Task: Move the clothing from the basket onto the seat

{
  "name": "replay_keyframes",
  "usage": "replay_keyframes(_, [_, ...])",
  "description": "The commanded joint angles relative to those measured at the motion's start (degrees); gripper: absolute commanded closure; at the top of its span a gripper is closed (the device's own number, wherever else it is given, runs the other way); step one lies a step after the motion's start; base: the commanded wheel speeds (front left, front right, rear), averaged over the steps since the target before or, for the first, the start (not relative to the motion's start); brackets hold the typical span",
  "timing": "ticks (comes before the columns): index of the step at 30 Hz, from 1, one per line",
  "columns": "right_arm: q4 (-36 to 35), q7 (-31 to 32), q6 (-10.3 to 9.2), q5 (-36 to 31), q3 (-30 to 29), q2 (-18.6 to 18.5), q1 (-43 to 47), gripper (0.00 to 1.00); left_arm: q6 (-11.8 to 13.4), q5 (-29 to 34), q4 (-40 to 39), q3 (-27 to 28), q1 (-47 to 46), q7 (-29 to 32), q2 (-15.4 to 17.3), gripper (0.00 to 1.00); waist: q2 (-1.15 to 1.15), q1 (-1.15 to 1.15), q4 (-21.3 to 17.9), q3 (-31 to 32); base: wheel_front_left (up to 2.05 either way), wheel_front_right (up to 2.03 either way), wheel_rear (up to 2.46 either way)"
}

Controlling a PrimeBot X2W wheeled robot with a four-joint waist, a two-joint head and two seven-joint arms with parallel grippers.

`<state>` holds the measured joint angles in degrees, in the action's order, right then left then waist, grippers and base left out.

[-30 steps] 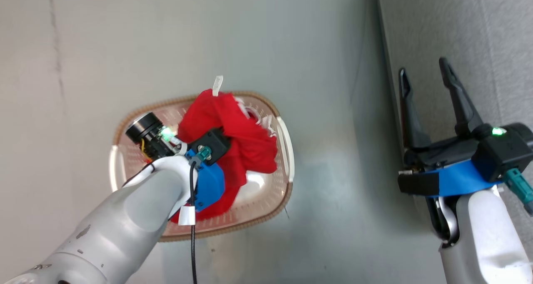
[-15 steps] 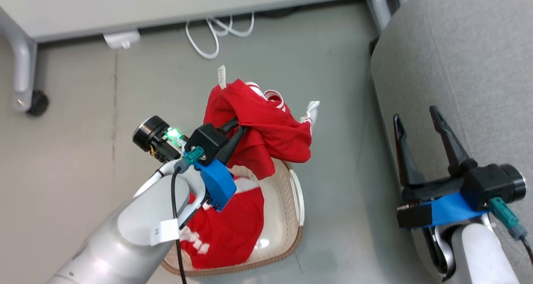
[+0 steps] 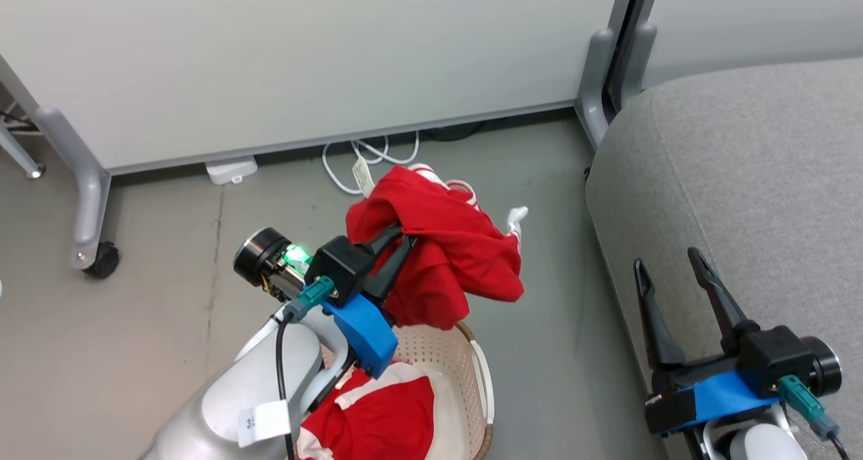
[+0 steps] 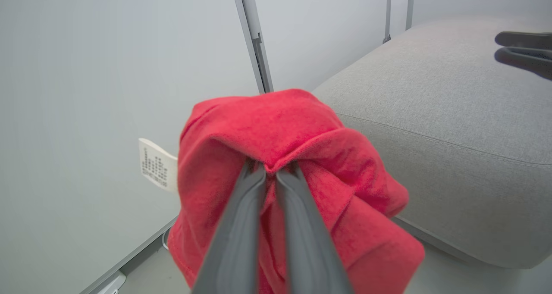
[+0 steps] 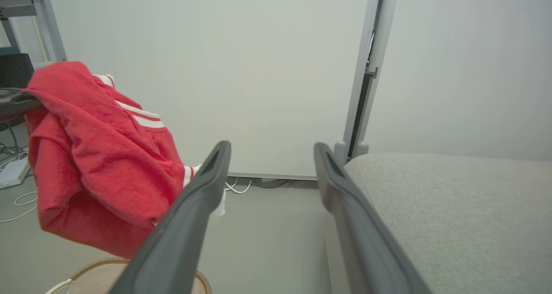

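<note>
Clothing: one red garment hangs above the basket, clear of its rim. The left tool has its fingers pressed together on a bunched fold. The label tag sticks out on the side away from the basket. Second red garment lies inside the basket. Right tool is spread and empty, well right of the basket by the seat edge. Cloth judged light, limp and grippy. It droops around the pinch, so take a thick gathered fold, not the trim.

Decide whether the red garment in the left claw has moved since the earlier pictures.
Yes. Against the basket, the held garment has risen: earlier it sat bunched inside the rim, now it hangs above it.
</note>
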<state>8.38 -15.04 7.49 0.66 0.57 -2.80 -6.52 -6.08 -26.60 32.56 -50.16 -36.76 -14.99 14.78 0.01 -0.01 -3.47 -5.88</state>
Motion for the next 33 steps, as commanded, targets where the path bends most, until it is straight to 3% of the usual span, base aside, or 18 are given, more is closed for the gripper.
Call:
replay_keyframes(1, [0.14, -0.22, 0.01, 0.21, -0.15, -0.16, 1.52, 0.0, -0.05, 0.41, -0.8, 0.59, 1.38, -0.29, -0.06, 1.0, -0.01, 0.01, 0.18, 1.9, 0.0, 0.0, 0.0])
replay_keyframes(15, [-0.54, -0.22, 0.01, -1.17, 2.51, -0.16, 0.1, 0.0, -0.31, 1.05, -2.86, 0.54, 3.1, -0.29, -0.28, 1.0, -0.01, 0.01, 0.94, 3.52, 0.0, 0.0, 0.0])
replay_keyframes(23, [2.92, -0.22, 0.01, -3.13, 12.16, -2.85, -7.78, 0.0, -0.49, 1.56, -3.32, 0.19, 1.39, -0.29, -0.86, 1.0, -0.01, 0.01, 1.96, 2.83, 0.0, 0.0, 0.0])
replay_keyframes(33, [13.13, -0.21, 0.01, -1.26, 24.21, -6.17, -17.58, 0.0, -0.93, 2.19, -3.69, -0.71, -0.42, -0.29, -2.16, 1.0, -0.01, 0.01, 4.41, 1.81, 0.0, 0.0, 0.0])
